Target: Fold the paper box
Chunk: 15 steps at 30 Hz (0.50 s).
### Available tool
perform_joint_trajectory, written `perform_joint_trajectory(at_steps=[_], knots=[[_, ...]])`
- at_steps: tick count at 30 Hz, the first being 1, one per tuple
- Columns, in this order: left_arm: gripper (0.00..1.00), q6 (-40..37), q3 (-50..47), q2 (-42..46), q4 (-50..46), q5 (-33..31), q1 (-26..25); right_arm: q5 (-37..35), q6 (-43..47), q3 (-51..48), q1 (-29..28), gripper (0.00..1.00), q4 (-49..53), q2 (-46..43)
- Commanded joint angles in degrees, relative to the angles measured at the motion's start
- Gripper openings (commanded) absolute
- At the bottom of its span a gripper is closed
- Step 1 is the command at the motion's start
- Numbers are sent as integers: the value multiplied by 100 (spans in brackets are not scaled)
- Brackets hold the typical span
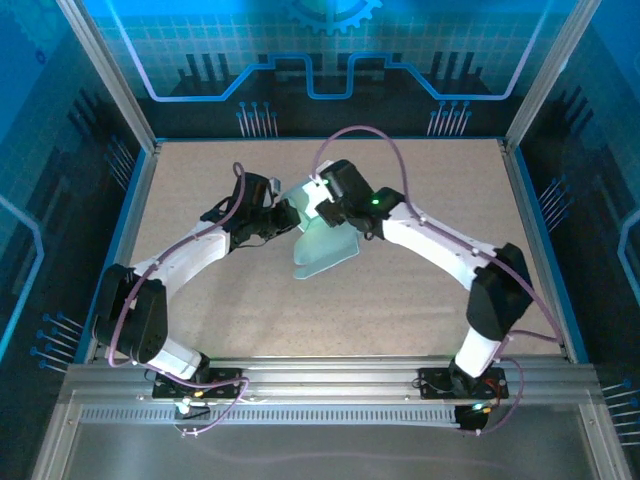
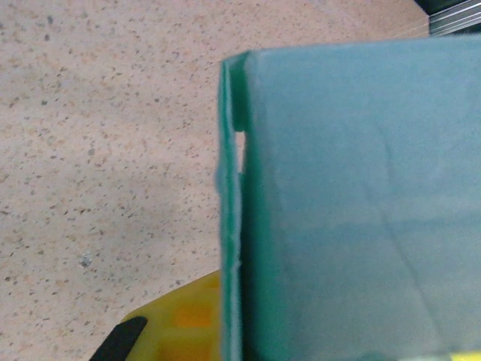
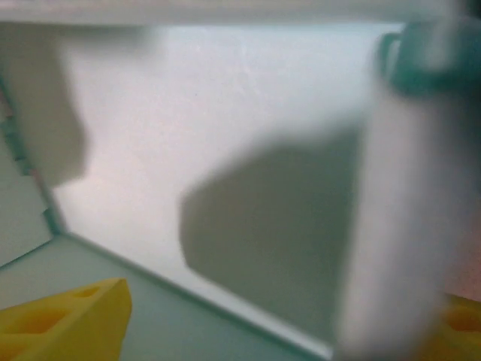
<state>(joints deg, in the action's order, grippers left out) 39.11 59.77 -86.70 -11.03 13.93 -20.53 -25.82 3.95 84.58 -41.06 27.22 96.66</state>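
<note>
The speckled worktop (image 1: 420, 290) has both arms reaching in toward its middle. There the pale blue box (image 1: 325, 250), partly folded, sits tilted between the two claws, one flap spread low toward the near side. The left claw (image 1: 287, 216) is clenched on the box's left edge. The right claw (image 3: 278, 320) is released, its yellow fingers (image 3: 68, 320) wide apart close against a panel.
</note>
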Motion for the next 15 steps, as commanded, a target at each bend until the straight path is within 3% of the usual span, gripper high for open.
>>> perform_joint_trajectory(at_steps=[1, 9, 15], knots=[[0, 95, 184, 111, 121, 19, -34, 900, -101, -220, 165, 86, -365, -481], [0, 118, 202, 91, 73, -41, -34, 1971, 99, -536, 481, 95, -575, -1039], [0, 360, 150, 57, 151, -150, -29, 2385, -249, -716, 723, 97, -798, -1402]])
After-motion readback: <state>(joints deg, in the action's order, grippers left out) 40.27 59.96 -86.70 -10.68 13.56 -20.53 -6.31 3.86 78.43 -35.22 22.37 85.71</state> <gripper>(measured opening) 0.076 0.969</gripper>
